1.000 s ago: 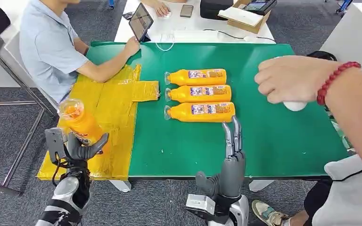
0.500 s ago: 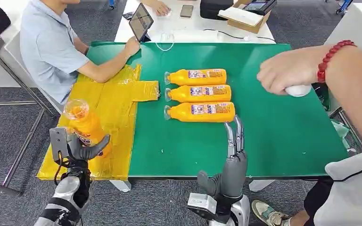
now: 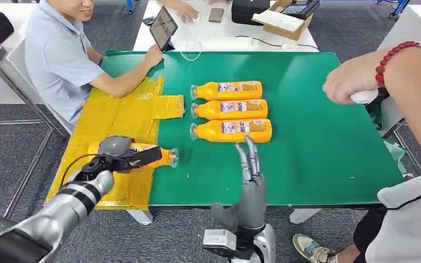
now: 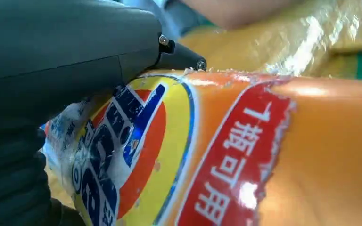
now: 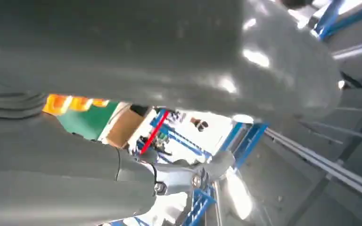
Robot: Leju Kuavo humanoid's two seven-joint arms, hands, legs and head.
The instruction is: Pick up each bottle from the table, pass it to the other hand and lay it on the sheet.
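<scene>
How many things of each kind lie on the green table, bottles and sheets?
Orange bottles in a row on the green table: 3
Orange bottle on the yellow sheet, held by the left robot hand: 1
Yellow sheet: 1
Total: 5

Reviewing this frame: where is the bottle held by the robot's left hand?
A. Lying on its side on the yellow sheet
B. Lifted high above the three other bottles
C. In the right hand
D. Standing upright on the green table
A: the left hand holds the bottle lying on its side on the yellow sheet, cap toward the green table.
</scene>
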